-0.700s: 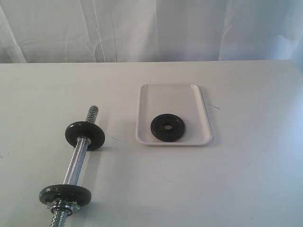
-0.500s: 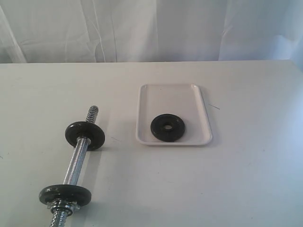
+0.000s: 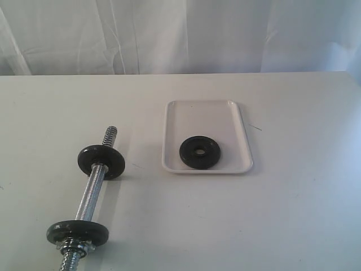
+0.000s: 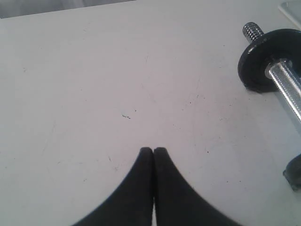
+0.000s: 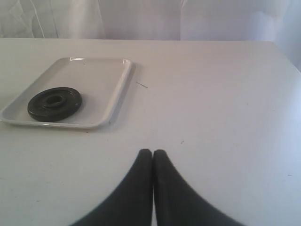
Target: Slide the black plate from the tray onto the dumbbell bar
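Nothing has moved since the earlier pictures. The black plate [image 3: 199, 152] lies flat in the near half of the tray [image 3: 206, 113], which sits around the middle of the desk [image 3: 293, 214]. Well to the left lies the dumbbell bar [image 3: 90, 195], running near to far. It carries one black disc [image 3: 101, 161] just short of its far threaded end and another [image 3: 78, 232] at its near end. The left pincer [image 4: 153, 150] and the right pincer [image 5: 153, 153] each have their fingers pressed together on nothing, over bare desk.
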Available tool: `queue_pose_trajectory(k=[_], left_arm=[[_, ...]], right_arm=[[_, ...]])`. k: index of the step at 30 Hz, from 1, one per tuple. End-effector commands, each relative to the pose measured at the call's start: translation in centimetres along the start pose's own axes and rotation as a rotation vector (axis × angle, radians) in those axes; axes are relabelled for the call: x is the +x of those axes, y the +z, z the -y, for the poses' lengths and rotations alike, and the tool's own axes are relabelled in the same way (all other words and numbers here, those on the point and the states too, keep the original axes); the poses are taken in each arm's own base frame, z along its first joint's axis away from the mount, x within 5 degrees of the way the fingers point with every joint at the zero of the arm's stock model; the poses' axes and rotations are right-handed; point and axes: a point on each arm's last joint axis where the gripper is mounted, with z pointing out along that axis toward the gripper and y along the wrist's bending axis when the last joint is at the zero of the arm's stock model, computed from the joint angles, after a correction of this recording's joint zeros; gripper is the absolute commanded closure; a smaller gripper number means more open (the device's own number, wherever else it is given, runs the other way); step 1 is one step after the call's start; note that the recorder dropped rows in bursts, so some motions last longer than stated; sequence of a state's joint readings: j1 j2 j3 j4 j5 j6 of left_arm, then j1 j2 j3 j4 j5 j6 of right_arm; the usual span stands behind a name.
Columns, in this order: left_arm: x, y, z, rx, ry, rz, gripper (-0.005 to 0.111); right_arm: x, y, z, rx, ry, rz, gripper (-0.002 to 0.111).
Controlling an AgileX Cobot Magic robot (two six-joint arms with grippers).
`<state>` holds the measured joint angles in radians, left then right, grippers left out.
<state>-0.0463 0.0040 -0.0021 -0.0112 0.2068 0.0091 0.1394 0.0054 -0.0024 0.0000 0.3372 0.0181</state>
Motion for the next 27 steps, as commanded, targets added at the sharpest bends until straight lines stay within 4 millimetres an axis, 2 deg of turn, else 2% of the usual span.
queue_pose_trajectory(k=[1, 7, 14, 22, 24, 27], left_arm=[[0.0, 0.0, 0.0, 0.005, -0.01, 0.003, 0.107], [-0.5, 0.0, 0.0, -0.004, -0.01, 0.063, 0.107], [-2.9, -0.5, -0.4, -0.047, -0.011, 0.337, 0.107], [-3.7, -0.9, -0.6, -0.062, -0.011, 0.433, 0.107], [-4.5, -1.3, -0.7, -0.077, -0.012, 0.529, 0.107], [-7.0, -3.6, -1.3, -0.153, -0.027, 0.903, 0.107]], right_arm=[[0.0, 0.0, 0.0, 0.0, 0.005, 0.006, 0.108], [0.0, 0.0, 0.0, 0.0, 0.005, 0.006, 0.108], [0.0, 0.0, 0.0, 0.0, 0.005, 0.006, 0.108], [0.0, 0.0, 0.0, 0.0, 0.005, 0.006, 0.108], [0.0, 0.0, 0.0, 0.0, 0.005, 0.006, 0.108], [0.0, 0.0, 0.0, 0.0, 0.005, 0.006, 0.108]])
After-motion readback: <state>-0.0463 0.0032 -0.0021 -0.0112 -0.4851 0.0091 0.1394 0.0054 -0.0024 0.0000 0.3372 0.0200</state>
